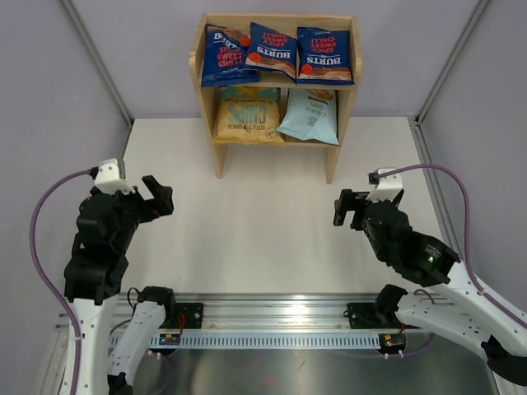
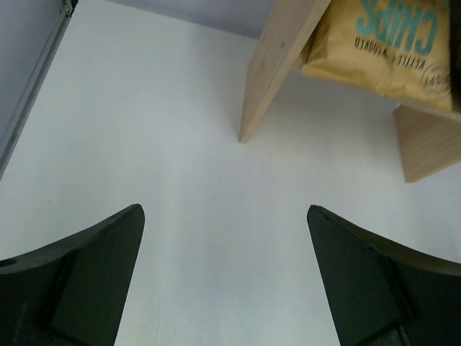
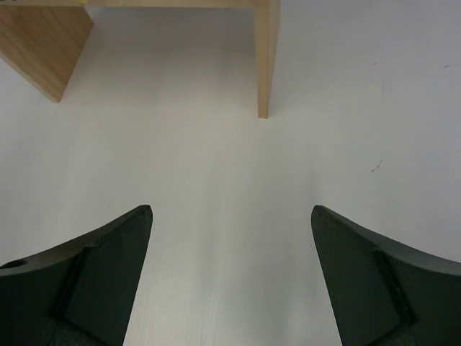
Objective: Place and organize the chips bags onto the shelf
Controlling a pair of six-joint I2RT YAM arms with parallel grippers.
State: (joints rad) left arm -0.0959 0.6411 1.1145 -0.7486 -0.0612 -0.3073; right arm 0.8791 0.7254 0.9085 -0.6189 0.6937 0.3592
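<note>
Chips bags (image 1: 277, 51), all 5, sit on the shelf (image 1: 333, 156).
Left gripper (image 1: 158, 197) and right gripper (image 1: 343, 207) gape empty, shelf ahead of both.

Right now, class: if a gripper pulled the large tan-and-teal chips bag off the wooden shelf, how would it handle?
The large tan-and-teal crinkly chips bag looks puffed, so probably light for its size and squashy, not stiff. Its creased film may slip in a pinch. Resting loose on the lower tier of the light wooden shelf, it would likely slide if nudged.
</note>
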